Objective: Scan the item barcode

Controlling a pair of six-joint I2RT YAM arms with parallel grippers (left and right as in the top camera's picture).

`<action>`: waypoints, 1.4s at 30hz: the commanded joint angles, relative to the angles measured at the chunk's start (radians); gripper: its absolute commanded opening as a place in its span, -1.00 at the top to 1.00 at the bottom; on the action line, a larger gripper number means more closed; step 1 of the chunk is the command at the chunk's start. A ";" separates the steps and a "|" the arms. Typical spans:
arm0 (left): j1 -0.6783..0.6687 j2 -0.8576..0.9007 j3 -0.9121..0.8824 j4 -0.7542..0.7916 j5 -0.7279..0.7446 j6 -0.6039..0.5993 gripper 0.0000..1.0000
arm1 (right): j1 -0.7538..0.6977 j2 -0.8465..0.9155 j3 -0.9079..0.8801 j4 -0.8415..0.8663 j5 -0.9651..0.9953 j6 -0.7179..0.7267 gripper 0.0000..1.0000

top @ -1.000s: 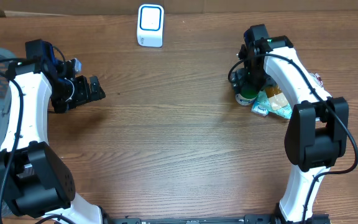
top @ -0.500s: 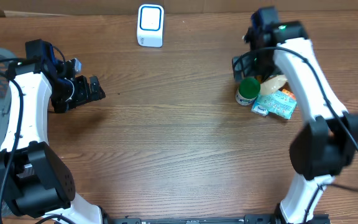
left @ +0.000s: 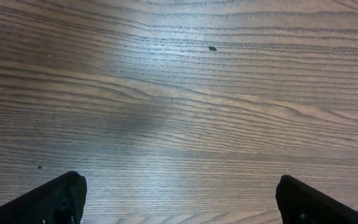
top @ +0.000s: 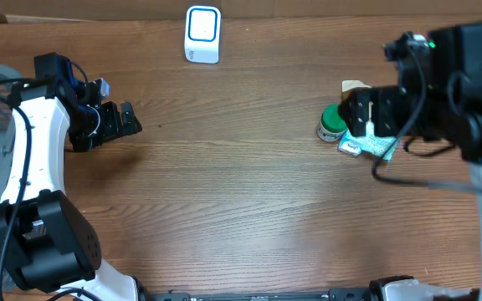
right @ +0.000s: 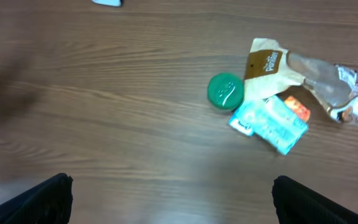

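The table (top: 241, 192) is brown, grain-streaked. Beside the green-lidded jar (right: 226, 91) lie a teal packet (right: 269, 124) — orange at one end — and a tan pouch (right: 264, 65), white-lettered; the scanner (top: 202, 33) is white, blue-ringed.

Mock checkout table (top: 241, 184): scanner (top: 202, 33), grocery packets (right: 269, 123)

the table (left: 179, 93) is matt, grained wood; the green lid (right: 226, 91) looks like smooth plastic, the teal packet (right: 267, 124) glossy film, the brown pouch (right: 263, 65) matt, the white scanner (top: 202, 33) smooth glossy plastic
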 commanded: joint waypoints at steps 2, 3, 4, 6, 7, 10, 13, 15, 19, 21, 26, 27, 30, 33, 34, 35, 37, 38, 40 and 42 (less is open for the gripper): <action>-0.007 -0.015 0.019 0.001 -0.001 0.008 -0.99 | 0.005 -0.054 0.012 -0.010 -0.069 0.036 -1.00; -0.007 -0.015 0.019 0.001 -0.001 0.008 -0.99 | 0.005 -0.061 0.012 -0.012 -0.071 0.036 -1.00; -0.007 -0.015 0.019 0.001 -0.001 0.008 -0.99 | 0.005 -0.064 0.012 -0.016 -0.070 0.036 -1.00; -0.007 -0.015 0.019 0.001 -0.001 0.008 -0.99 | 0.005 -0.065 0.012 -0.034 -0.070 0.036 -1.00; -0.007 -0.015 0.019 0.001 -0.001 0.008 -0.99 | 0.005 -0.063 0.011 -0.040 -0.070 0.036 -1.00; -0.007 -0.015 0.019 0.001 -0.001 0.008 -0.99 | 0.005 -0.060 0.011 -0.041 -0.049 0.035 -1.00; -0.007 -0.015 0.019 0.001 -0.001 0.008 -0.99 | 0.005 -0.059 0.010 -0.035 -0.020 0.035 -1.00; -0.007 -0.015 0.019 0.001 -0.001 0.008 -0.99 | 0.005 -0.059 0.010 -0.019 -0.003 0.036 -1.00; -0.007 -0.015 0.019 0.001 -0.001 0.008 -0.99 | 0.003 -0.063 -0.001 0.054 0.038 0.036 -1.00; -0.007 -0.015 0.019 0.001 -0.001 0.008 -0.99 | 0.003 -0.086 -0.028 0.114 0.059 0.035 -1.00; -0.007 -0.015 0.019 0.001 -0.001 0.008 -0.99 | 0.003 -0.186 -0.186 0.319 0.077 0.035 -1.00; -0.007 -0.015 0.019 0.001 -0.001 0.008 -0.99 | 0.002 -0.210 -0.227 0.361 0.077 0.035 -1.00; -0.007 -0.015 0.019 0.001 -0.001 0.008 -0.99 | 0.002 -0.309 -0.397 0.504 0.079 0.021 -1.00; -0.007 -0.015 0.019 0.001 -0.001 0.008 -1.00 | 0.002 -0.423 -0.586 0.645 0.079 0.012 -1.00; -0.006 -0.015 0.019 0.001 -0.001 0.008 -0.99 | 0.002 -0.470 -0.659 0.697 0.079 0.012 -1.00; -0.007 -0.015 0.019 0.001 -0.001 0.008 -0.99 | 0.002 -0.520 -0.738 0.748 0.076 0.012 -1.00; -0.007 -0.015 0.019 0.001 -0.001 0.008 -0.99 | 0.002 -0.607 -0.865 0.821 0.056 0.012 -1.00; -0.007 -0.015 0.019 0.001 -0.001 0.008 -0.99 | 0.002 -0.661 -0.937 0.859 0.041 0.012 -1.00; -0.007 -0.015 0.019 0.001 -0.001 0.008 -0.99 | 0.002 -0.770 -1.076 0.930 0.018 0.013 -1.00; -0.007 -0.015 0.019 0.001 -0.001 0.008 -0.99 | 0.002 -0.872 -1.201 1.001 0.008 0.013 -1.00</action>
